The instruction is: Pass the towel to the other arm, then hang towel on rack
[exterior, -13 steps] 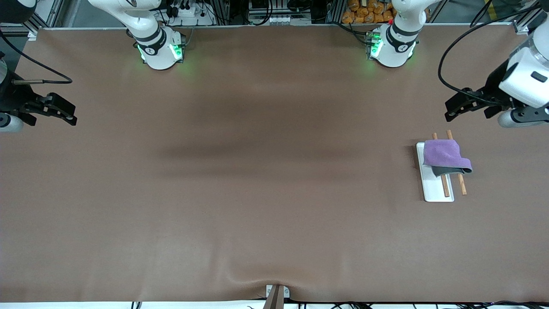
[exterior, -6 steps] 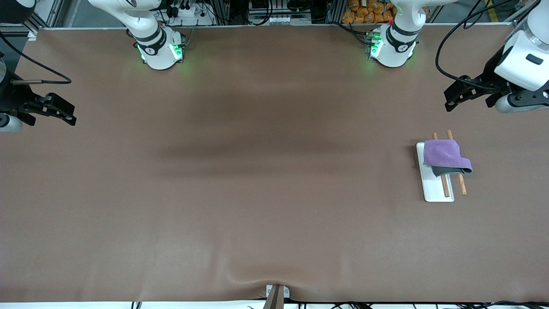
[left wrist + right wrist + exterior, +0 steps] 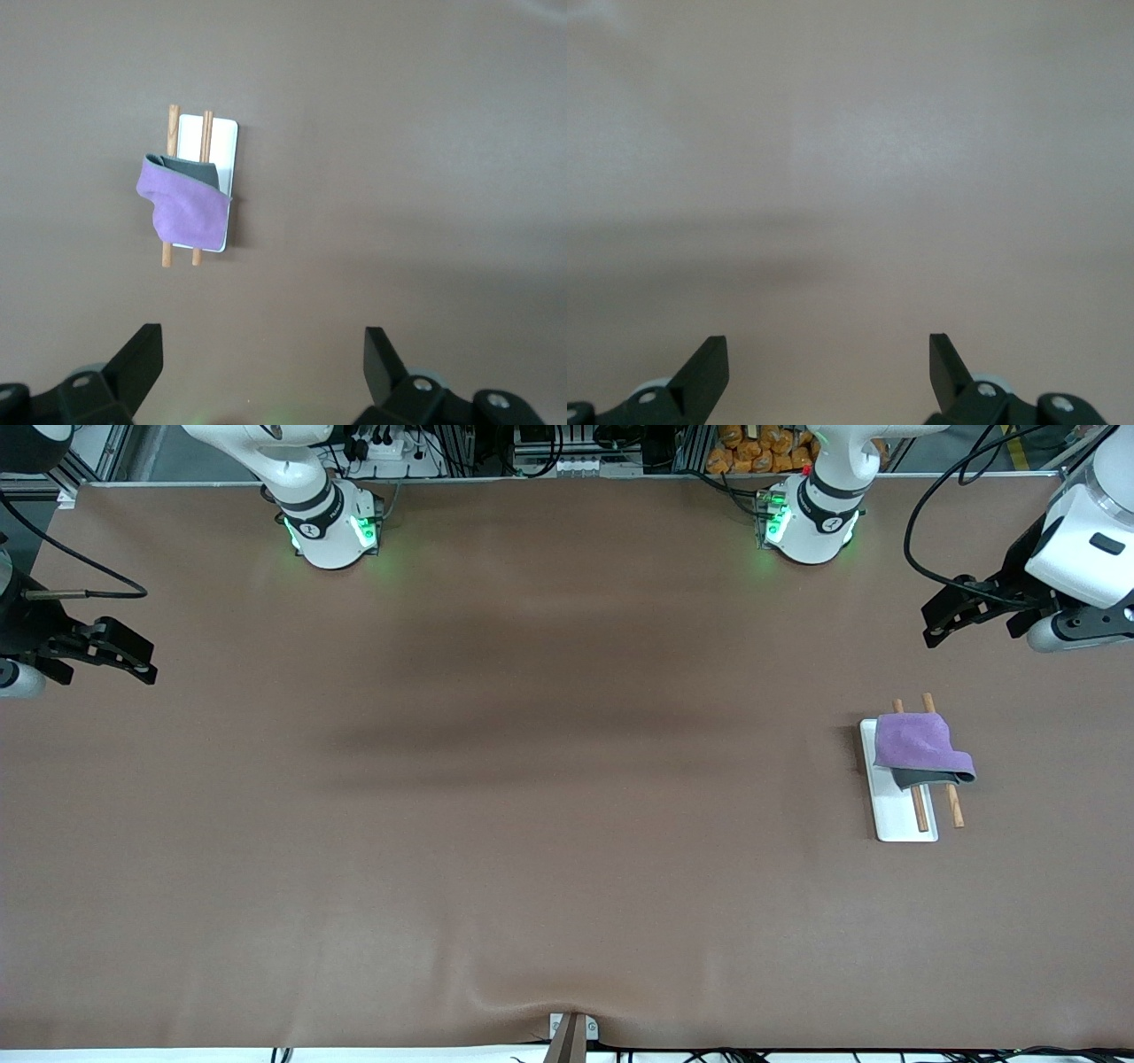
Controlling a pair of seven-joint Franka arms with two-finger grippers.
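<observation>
A purple towel (image 3: 918, 746) with a dark grey underside lies draped over the two wooden rods (image 3: 953, 806) of the rack (image 3: 897, 820), whose white base plate stands toward the left arm's end of the table. In the left wrist view the towel (image 3: 186, 211) covers one end of the rack (image 3: 218, 135). My left gripper (image 3: 928, 627) hangs open and empty over bare table beside the rack, well apart from it; its fingers (image 3: 142, 354) hold nothing. My right gripper (image 3: 149, 666) waits open and empty over the right arm's end of the table, and its wrist view shows the gripper (image 3: 828, 354) over bare table only.
The brown table mat (image 3: 549, 797) stretches between both arms. The two arm bases (image 3: 332, 531) (image 3: 811, 527) stand along the edge farthest from the front camera. A small bracket (image 3: 571, 1032) sits at the mat's nearest edge.
My left gripper has drawn away from the rack, toward the arm bases' side, and is still moving. The towel stays on the rods. The right arm has barely moved.
</observation>
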